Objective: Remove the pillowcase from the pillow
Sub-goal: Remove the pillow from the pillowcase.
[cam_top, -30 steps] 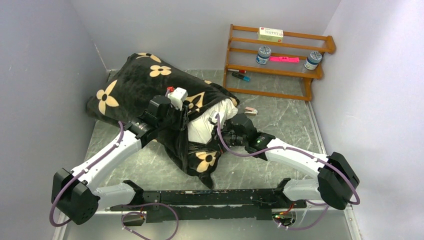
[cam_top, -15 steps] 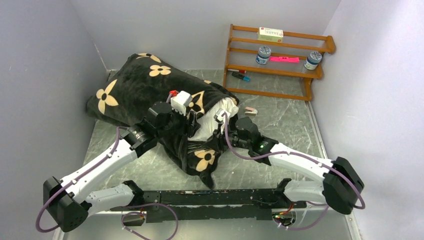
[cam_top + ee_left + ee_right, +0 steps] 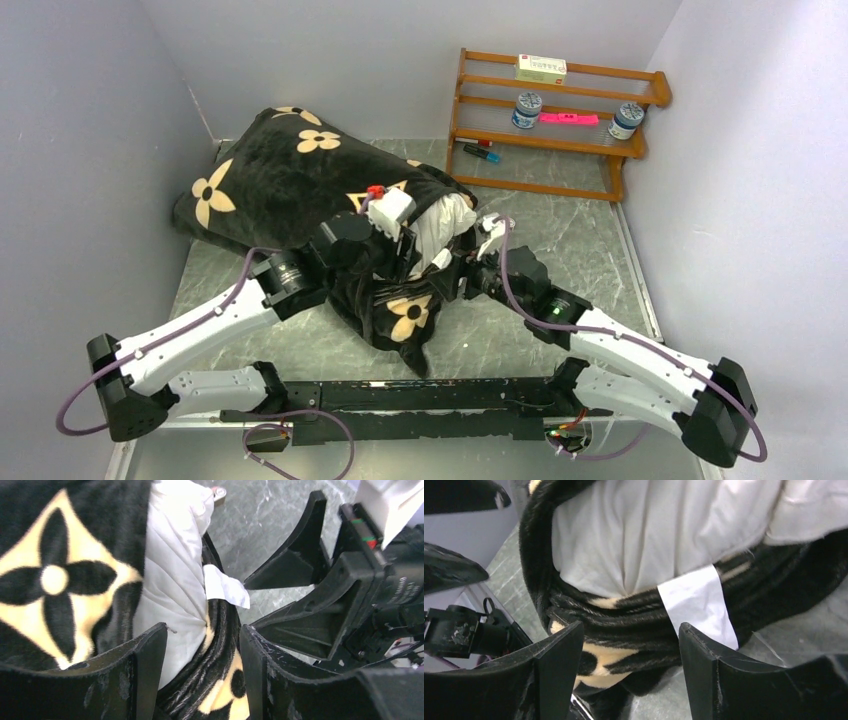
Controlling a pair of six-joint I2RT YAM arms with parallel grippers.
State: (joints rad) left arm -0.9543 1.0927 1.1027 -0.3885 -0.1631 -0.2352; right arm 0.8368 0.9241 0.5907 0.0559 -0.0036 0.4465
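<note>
left gripper (image 3: 202, 632): jaws apart at frame bottom, rolled black fabric and white pillow edge between them
pillowcase (image 3: 50, 580): black plush, tan four-petal flower at left, open end bunched into a thick roll
pillow (image 3: 170, 575): plain white, bulging out of the open end
white tag (image 3: 226, 587): sticking out at the roll, pointing right
right gripper (image 3: 249, 606): jaws apart, tips just beside the tag
counter (image 3: 260, 520): green marbled, upper right

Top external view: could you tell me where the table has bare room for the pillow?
Bare table lies between the rack and right arm, and narrowly between left arm and pillowcase. Crowded centre: left tool and right tool meet at the pillow.
</note>
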